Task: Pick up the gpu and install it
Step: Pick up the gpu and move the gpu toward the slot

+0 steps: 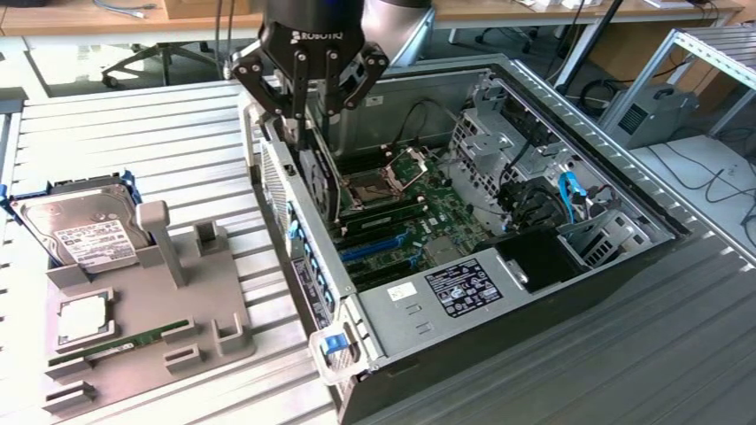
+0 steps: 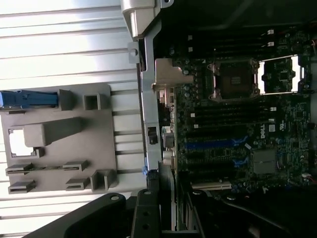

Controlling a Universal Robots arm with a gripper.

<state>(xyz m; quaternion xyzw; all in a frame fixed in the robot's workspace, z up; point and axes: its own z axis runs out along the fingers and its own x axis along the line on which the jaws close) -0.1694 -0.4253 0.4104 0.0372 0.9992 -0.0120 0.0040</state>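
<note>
Grey fixture (image 1: pixel 177 301) on the tabletop, at the exterior view's left, carries the hard drive (image 1: pixel 83 232). At centre the tool (image 1: pixel 310 111), partly closed, grips the gpu (image 1: pixel 317 173) upright inside the open computer case (image 1: pixel 567 115), beside its rear wall. Installation appears to be in hand; seating likely calls for lining its edge over a blue slot (image 1: pixel 375 246).

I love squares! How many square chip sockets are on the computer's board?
1: on the motherboard in the open case, one dark-centred socket, its silver frame opened beside it. Others may be hidden.
</note>
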